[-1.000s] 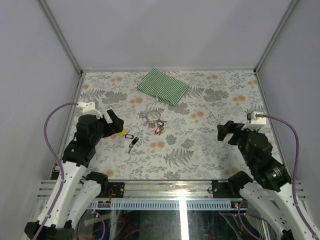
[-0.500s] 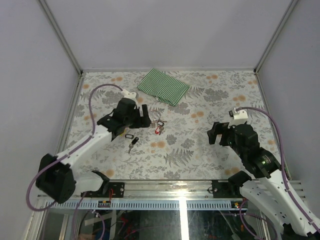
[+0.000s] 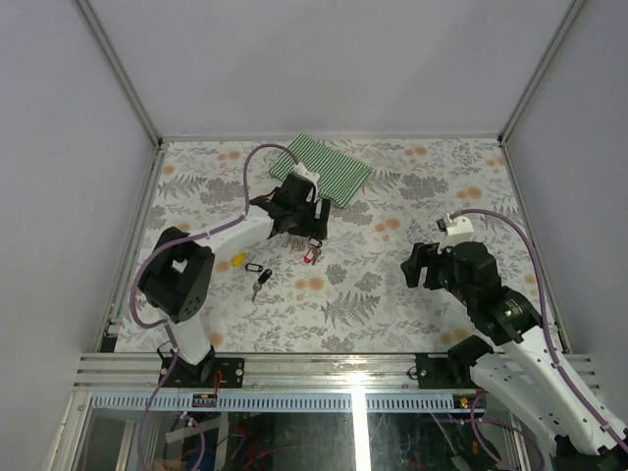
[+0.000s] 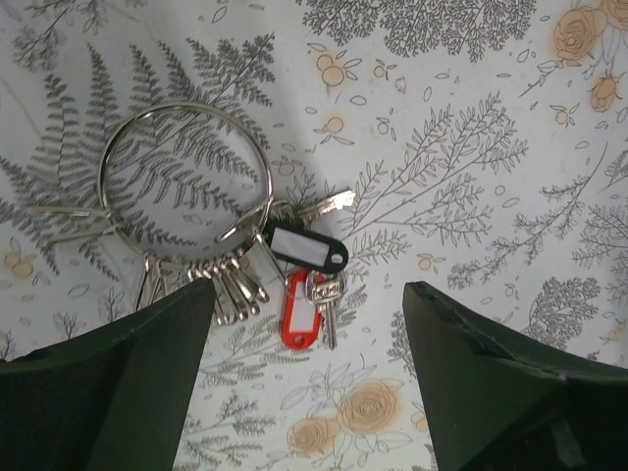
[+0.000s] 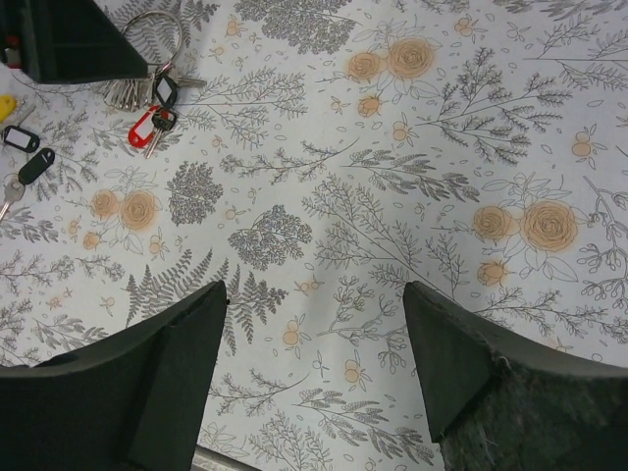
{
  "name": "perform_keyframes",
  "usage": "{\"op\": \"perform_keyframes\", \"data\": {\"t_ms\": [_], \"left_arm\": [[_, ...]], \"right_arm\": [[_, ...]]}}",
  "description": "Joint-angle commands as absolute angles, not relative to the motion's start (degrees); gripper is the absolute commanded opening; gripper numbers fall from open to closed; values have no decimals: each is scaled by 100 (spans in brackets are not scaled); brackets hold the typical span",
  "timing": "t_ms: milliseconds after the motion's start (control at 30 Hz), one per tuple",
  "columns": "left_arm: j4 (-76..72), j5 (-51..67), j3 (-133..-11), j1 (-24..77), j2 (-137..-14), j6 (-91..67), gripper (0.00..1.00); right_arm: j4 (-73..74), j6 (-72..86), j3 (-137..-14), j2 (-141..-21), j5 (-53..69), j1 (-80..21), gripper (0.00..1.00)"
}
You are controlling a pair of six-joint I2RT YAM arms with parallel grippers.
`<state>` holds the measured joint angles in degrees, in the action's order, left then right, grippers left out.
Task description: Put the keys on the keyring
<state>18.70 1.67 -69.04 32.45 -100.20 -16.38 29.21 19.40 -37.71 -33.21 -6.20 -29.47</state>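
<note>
The keyring, a large silver ring with smaller rings, a red tag, a black tag and two keys on it, lies on the floral tabletop. My left gripper hovers open directly over it, nothing between its fingers; the top view shows it above the ring bunch. The loose keys lie to the ring's left: one with a yellow tag, one with a black tag, another black-tagged one. My right gripper hangs open over bare table, far right of them.
A folded green-and-white striped cloth lies at the back, just behind the left gripper. Grey walls enclose the table on three sides. A metal rail runs along the near edge.
The left arm has swung from the table's left side across to above the keyring. The right gripper has edged left. Both sets of jaws have narrowed slightly.
</note>
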Motion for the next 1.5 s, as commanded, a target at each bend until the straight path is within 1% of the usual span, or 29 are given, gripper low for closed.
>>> {"op": "perform_keyframes", "data": {"t_ms": [0, 267, 333, 433, 500, 733, 1000, 1333, 1467], "left_arm": [[1613, 408, -7443, 3127, -10490, -1274, 80], [1783, 630, -8063, 3011, -11348, -1130, 81], [1854, 668, -8155, 2992, -11511, -1095, 82], [1843, 767, -8175, 2955, -11622, -1105, 88], [1820, 864, -8165, 2953, -11657, -1127, 90], [1919, 1057, -8107, 2977, -11724, -1187, 90], [1907, 1333, -7404, 3227, -11363, -1269, 90], [1549, 1300, -5937, 4050, -10003, -1807, 89], [1614, 1084, -5703, 4205, -9231, -1894, 89]], "right_arm": [[2610, 1842, -3784, -3377, -379, -2971, 78], [2576, 1819, -3771, -3465, -268, -2971, 76], [2567, 1815, -3775, -3492, -252, -2973, 76], [2562, 1813, -3771, -3568, -212, -2976, 76], [2559, 1806, -3772, -3594, -184, -2971, 76], [2523, 1802, -3745, -3580, -149, -2971, 76], [2540, 1801, -3753, -3606, -135, -2974, 78], [2549, 1806, -3787, -3658, -149, -2971, 79], [2504, 1877, -3815, -3783, -158, -2971, 79]]}}
